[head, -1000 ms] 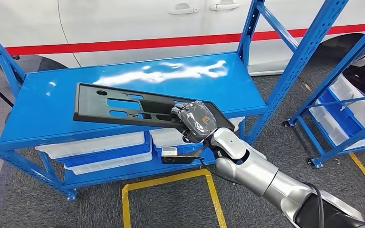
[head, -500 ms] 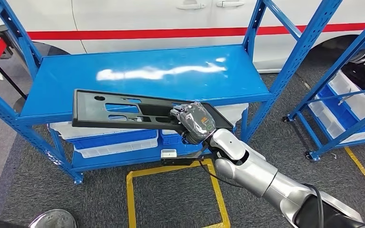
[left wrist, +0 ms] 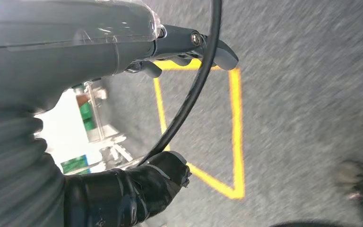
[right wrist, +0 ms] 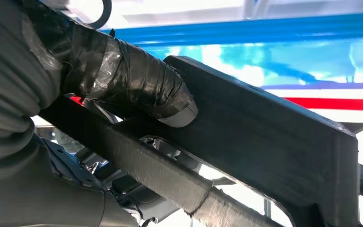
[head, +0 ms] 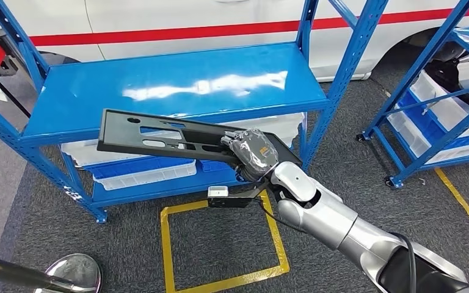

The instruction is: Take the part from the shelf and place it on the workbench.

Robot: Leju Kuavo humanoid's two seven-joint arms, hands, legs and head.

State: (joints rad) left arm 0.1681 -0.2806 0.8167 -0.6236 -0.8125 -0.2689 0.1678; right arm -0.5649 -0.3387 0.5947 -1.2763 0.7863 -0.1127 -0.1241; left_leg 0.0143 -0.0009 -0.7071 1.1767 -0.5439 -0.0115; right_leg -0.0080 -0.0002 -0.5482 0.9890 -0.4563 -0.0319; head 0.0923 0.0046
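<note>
Head view: your right hand [head: 251, 154] grips the black part [head: 159, 139] at its near end, and the long flat panel with cut-out slots sticks out to the left, held in the air over the front edge of the blue workbench [head: 177, 85], not resting on it. The far end of the part hangs above the lower level, tilted slightly. Under the bench top you've got white plastic bins [head: 140, 174] on the lower blue shelf; one sits left of centre, more behind the part; contents can't be made out from here. Second blue rack [head: 439, 116] to the right also carries white bins [head: 464, 137], contents not readable either. White car body with a red stripe [head: 159, 33] runs behind the bench. Yellow tape square [head: 220, 244] on the grey carpet just in front of the bench. Right wrist view: your taped thumb [right wrist: 137, 90] presses flat on the part's dark surface [right wrist: 264, 142], other fingers hidden under it, so a firm hold. Left wrist view: your left hand [left wrist: 165, 61] hangs over the carpet and the yellow tape [left wrist: 236, 137], fingers [left wrist: 217, 49] look loosely apart with nothing in them; a black cable [left wrist: 194, 90] crosses in front.
</note>
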